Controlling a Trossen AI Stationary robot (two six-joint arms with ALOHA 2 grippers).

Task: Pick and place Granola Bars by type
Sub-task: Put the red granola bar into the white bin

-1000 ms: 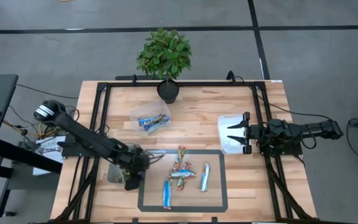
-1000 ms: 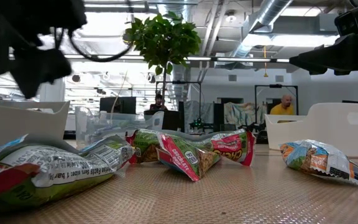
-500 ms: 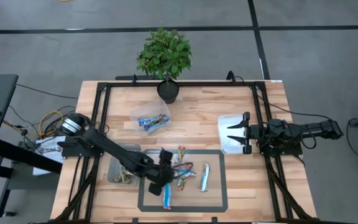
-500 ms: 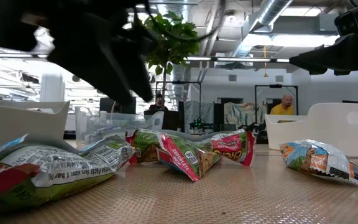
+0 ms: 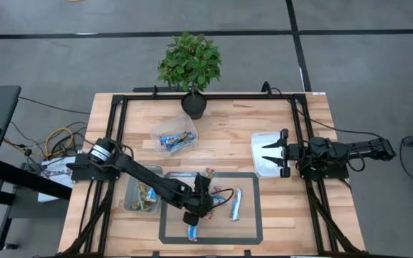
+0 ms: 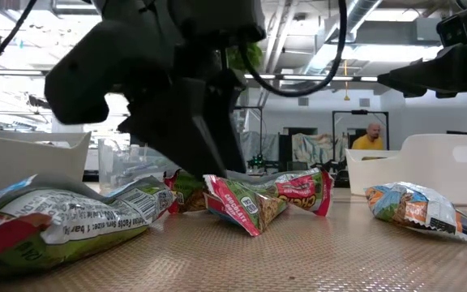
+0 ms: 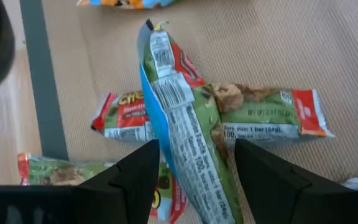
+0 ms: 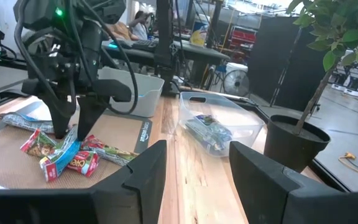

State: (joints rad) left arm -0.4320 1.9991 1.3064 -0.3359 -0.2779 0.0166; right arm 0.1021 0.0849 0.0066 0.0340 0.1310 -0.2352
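Left arm down over the bar pile, sorting part done.

Left gripper low over the mat, fingers apart, straddling a green-and-blue bar atop the heap of Granola Bars; no grip yet that I can see. From the heap: clear bin at 11 o'clock holds blue bars, bin at 9 o'clock holds a few brown-gold ones. A blue bar lies loose at 3 o'clock, another at 7 o'clock. White bin at 2 o'clock: looks empty. Right gripper waits over it, fingers apart, holding nothing. Roughly half left, I'd judge.
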